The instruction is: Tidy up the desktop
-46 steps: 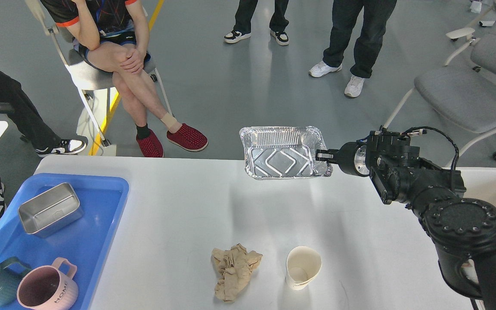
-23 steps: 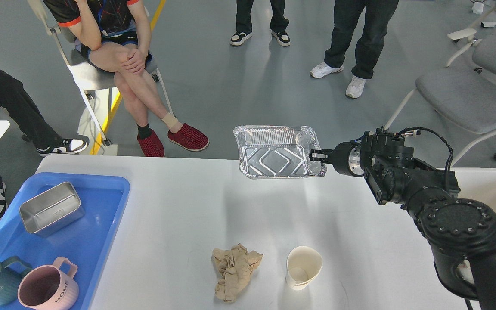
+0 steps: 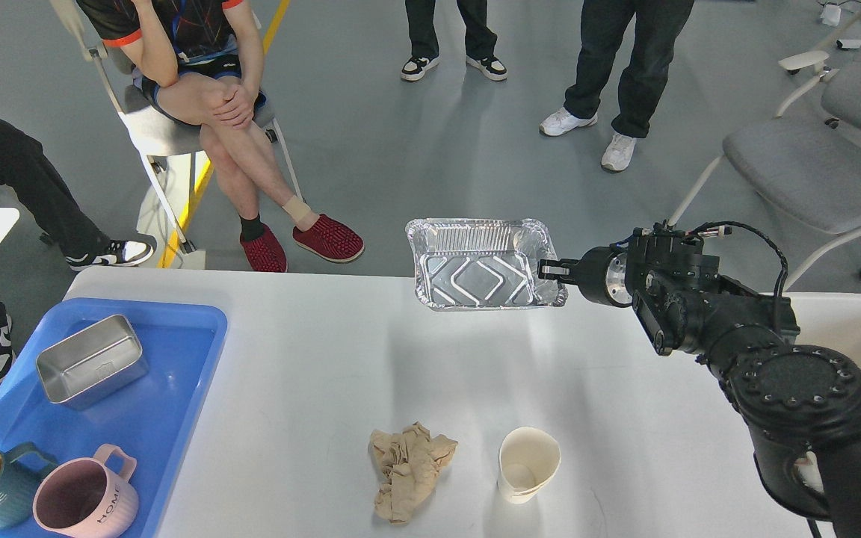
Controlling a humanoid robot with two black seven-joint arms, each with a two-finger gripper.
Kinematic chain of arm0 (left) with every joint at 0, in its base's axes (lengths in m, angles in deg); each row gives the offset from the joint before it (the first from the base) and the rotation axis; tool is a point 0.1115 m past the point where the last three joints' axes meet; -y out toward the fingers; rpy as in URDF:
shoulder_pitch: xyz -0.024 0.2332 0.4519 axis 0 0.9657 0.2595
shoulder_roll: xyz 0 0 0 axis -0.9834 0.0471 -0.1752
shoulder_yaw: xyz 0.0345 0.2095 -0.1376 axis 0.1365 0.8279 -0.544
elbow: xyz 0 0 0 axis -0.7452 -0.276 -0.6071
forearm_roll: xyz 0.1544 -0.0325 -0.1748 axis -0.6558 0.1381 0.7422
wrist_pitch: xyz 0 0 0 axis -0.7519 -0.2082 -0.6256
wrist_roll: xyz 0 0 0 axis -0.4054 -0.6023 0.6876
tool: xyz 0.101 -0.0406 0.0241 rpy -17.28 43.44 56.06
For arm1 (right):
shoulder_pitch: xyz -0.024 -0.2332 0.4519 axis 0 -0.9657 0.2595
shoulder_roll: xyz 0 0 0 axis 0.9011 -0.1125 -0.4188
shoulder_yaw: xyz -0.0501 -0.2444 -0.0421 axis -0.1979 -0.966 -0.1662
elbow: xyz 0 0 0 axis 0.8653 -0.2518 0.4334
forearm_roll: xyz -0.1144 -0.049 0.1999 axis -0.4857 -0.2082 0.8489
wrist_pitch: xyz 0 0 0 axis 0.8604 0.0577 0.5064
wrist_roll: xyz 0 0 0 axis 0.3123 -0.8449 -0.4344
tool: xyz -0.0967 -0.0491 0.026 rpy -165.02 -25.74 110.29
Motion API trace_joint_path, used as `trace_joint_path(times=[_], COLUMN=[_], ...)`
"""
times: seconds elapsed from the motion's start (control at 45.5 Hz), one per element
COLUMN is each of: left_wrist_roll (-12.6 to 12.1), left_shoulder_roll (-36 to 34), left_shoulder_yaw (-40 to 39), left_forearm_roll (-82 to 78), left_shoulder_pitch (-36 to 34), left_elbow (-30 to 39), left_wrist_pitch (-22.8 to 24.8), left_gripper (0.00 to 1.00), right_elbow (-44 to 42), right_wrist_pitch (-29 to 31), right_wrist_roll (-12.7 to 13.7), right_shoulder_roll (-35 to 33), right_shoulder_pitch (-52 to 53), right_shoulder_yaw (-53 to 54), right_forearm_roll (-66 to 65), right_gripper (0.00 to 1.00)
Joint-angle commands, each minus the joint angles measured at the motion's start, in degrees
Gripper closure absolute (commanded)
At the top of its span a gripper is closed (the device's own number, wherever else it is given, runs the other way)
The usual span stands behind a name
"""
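While clamped on its rim, right hand [image 3: 550, 270] holds foil tray [image 3: 481, 263] aloft.

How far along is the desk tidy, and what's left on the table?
Already in the blue tray: a steel tin and two mugs. In hand: the right tool grips the foil pan by its rim, lifted above the desktop. Left on it: the crumpled brown paper and the paper cup.

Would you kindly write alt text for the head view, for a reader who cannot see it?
The right claw holds a foil tray by its rim above the far edge of the white desktop. Nearer lie crumpled brown paper and a paper cup; a blue tray at left holds a metal tin and two mugs.
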Motion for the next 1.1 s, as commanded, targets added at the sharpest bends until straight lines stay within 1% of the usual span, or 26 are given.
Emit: trace_joint_path(times=[0.0,0.263,0.417,0.505,0.571,0.703,0.768,0.834,0.944,0.988,1.076], left_wrist_roll=[-0.25,-0.87,-1.57,-1.66,-1.75,-2.45,-2.98,-2.98,-2.98,-3.15,-3.5], left_shoulder_roll=[7.1,26.78,37.16,44.19,48.67,55.44,59.57,62.65,65.91,67.22,71.44], left_shoulder_yaw=[-0.06,0.03,0.03,-0.24,-0.76,-0.5,-0.24,0.37,4.15,5.82,6.35], left_forearm_roll=[0.29,1.35,1.35,1.7,1.96,2.23,2.23,1.88,1.18,1.17,2.14], left_shoulder_pitch=[0.35,2.11,2.64,2.9,3.08,5.18,6.68,8.17,9.76,9.76,9.93], left_elbow=[0.0,-0.62,-4.57,-7.73,-8.88,-10.81,-12.39,-13.62,-14.5,-16.17,-22.31], left_wrist_pitch=[-0.5,-1.12,-1.12,-1.2,-1.29,-2.52,-2.43,-2.34,-2.61,-2.78,-2.79], left_gripper=[0.03,0.04,0.04,0.04,0.04,0.05,0.05,0.05,0.05,0.05,0.05], right_elbow=[0.01,-0.08,-0.08,-0.08,-0.08,-0.08,-0.08,-0.08,-0.17,-0.08,-0.08], right_wrist_pitch=[0.01,0.01,0.01,0.01,0.01,0.1,0.1,0.1,0.1,0.1,0.09], right_wrist_roll=[0.09,0.09,0.09,0.09,0.09,0.18,0.18,0.18,0.18,0.18,0.09], right_shoulder_roll=[0.2,0.46,0.37,0.37,0.46,0.46,0.55,0.55,0.55,0.55,0.37], right_shoulder_pitch=[0.32,0.24,0.06,0.06,0.24,0.68,0.68,0.76,0.85,0.85,0.85], right_shoulder_yaw=[-0.15,-0.07,-0.07,-0.07,-0.16,-0.24,-0.33,-0.42,-0.42,-0.33,-0.16], right_forearm_roll=[0.0,0.0,0.0,0.0,0.0,0.0,-0.09,-0.09,-0.09,-0.09,0.0], right_gripper=[1.0,1.0,1.0,1.0,1.0,1.0,1.0,1.0,1.0,1.0,1.0])
